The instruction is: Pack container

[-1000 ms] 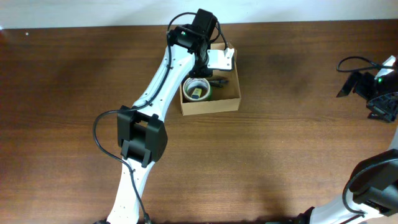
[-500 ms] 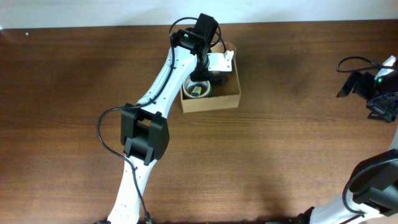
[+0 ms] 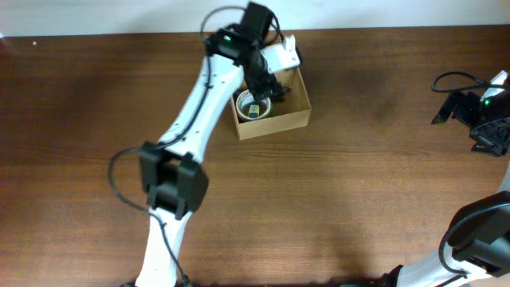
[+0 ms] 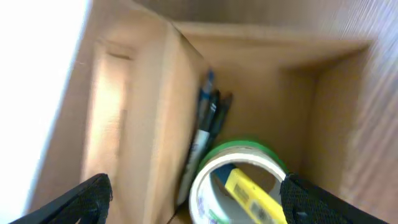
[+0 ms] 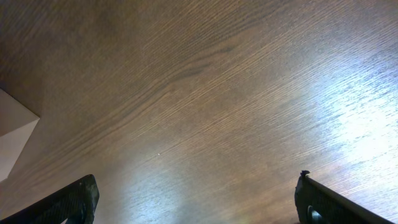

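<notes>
The container (image 3: 275, 123) is a tan cardboard box at the back of the table, its flap lid (image 3: 284, 54) raised at the far side. Inside lie a green-and-white tape roll (image 3: 253, 105) with a yellow item in its hole, and dark pens beside it. My left gripper (image 3: 264, 88) hovers open over the box. The left wrist view looks down into the container (image 4: 261, 56): the flap (image 4: 124, 112) stands left, the pens (image 4: 208, 118) lie in the middle, and the tape roll (image 4: 236, 177) sits between the open left gripper (image 4: 199, 202) fingers, untouched. My right gripper (image 3: 478, 115) stays open at the far right.
The right wrist view has bare wood under the right gripper (image 5: 196, 202), with a white corner (image 5: 12, 134) at its left edge. A black cable (image 3: 454, 78) curls near the right arm. The left arm's elbow (image 3: 171, 179) hangs over the table's middle-left.
The left gripper's jaws went from shut to wide open above the box. The left arm rose a little and its wrist turned, and the box turned slightly, with the flap now further back. The right arm is unmoved.
</notes>
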Available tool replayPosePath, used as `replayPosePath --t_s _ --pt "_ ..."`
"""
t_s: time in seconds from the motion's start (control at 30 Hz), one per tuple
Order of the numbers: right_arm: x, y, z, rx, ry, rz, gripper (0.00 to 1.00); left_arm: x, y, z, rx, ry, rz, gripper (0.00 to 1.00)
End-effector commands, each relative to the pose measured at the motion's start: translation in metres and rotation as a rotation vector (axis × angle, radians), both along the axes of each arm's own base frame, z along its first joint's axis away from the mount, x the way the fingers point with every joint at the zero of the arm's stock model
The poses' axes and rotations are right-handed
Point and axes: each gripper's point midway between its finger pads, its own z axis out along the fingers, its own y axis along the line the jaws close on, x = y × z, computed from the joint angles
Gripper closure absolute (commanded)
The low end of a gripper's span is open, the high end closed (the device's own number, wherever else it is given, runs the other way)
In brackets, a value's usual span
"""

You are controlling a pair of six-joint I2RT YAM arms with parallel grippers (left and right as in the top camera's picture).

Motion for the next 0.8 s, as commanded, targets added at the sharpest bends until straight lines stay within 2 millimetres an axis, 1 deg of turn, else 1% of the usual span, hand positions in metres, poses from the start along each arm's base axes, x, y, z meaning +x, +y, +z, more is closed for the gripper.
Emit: replayPosePath --t_s 0.0,0.07,0.1,0.13,0.17,0.2,0.27,0.3,0.33,0.37,0.4,0.43,0.47,0.5,0.57,0.63,0.7,0.73,0.77 --pt "-0.001 -0.001 0.000 -0.005 0.001 0.002 0.01 -0.015 0.013 0.103 -0.178 -0.111 0.086 0.14" --pt "0.003 -0.002 0.000 -0.012 -0.013 0.002 0.01 -0.020 0.028 0.134 -0.203 -0.160 0.113 0.13" --pt "0.005 -0.004 0.001 -0.017 -0.023 0.001 0.01 -0.023 0.039 0.148 -0.211 -0.182 0.134 0.14" --pt "0.008 -0.005 0.001 -0.023 -0.035 0.002 0.01 -0.023 0.055 0.162 -0.223 -0.203 0.179 0.14" --pt "0.010 -0.005 0.001 -0.021 -0.043 0.002 0.01 -0.023 0.066 0.170 -0.234 -0.214 0.212 0.14" --pt "0.013 -0.004 0.002 -0.012 -0.060 0.004 0.01 -0.021 0.085 0.181 -0.254 -0.229 0.269 0.14" --pt "0.021 0.004 0.004 0.034 -0.100 0.011 0.19 -0.013 0.131 0.199 -0.283 -0.266 0.414 0.14" --pt "0.026 0.011 0.007 0.076 -0.131 0.018 0.27 -0.007 0.159 0.205 -0.297 -0.285 0.517 0.18" --pt "0.033 0.020 0.010 0.127 -0.166 0.028 0.39 -0.001 0.191 0.209 -0.319 -0.298 0.647 0.26" --pt "0.038 0.028 0.013 0.164 -0.193 0.040 0.50 0.003 0.218 0.209 -0.346 -0.296 0.755 0.33" --pt "0.042 0.035 0.015 0.192 -0.213 0.052 0.68 0.004 0.245 0.207 -0.387 -0.278 0.870 0.51" --pt "0.046 0.042 0.017 0.216 -0.230 0.067 0.88 0.004 0.273 0.199 -0.438 -0.235 1.005 0.63" --pt "0.050 0.052 0.019 0.235 -0.244 0.089 0.96 0.000 0.302 0.183 -0.496 -0.161 1.154 0.83" --pt "0.055 0.061 0.020 0.243 -0.255 0.118 0.96 -0.004 0.316 0.172 -0.523 -0.105 1.227 0.98" --pt "0.063 0.077 0.020 0.233 -0.271 0.191 0.96 -0.009 0.332 0.148 -0.544 -0.001 1.279 0.98" --pt "0.070 0.104 0.015 0.236 -0.265 0.279 0.96 -0.010 0.342 0.128 -0.544 0.066 1.305 0.98" --pt "0.073 0.130 0.000 0.225 -0.225 0.350 0.96 -0.009 0.347 0.109 -0.530 0.119 1.324 0.98" --pt "0.074 0.147 -0.014 0.210 -0.186 0.399 0.96 -0.008 0.347 0.095 -0.516 0.154 1.334 0.98" --pt "0.075 0.158 -0.021 0.210 -0.167 0.425 0.96 -0.007 0.346 0.087 -0.511 0.176 1.336 0.98"
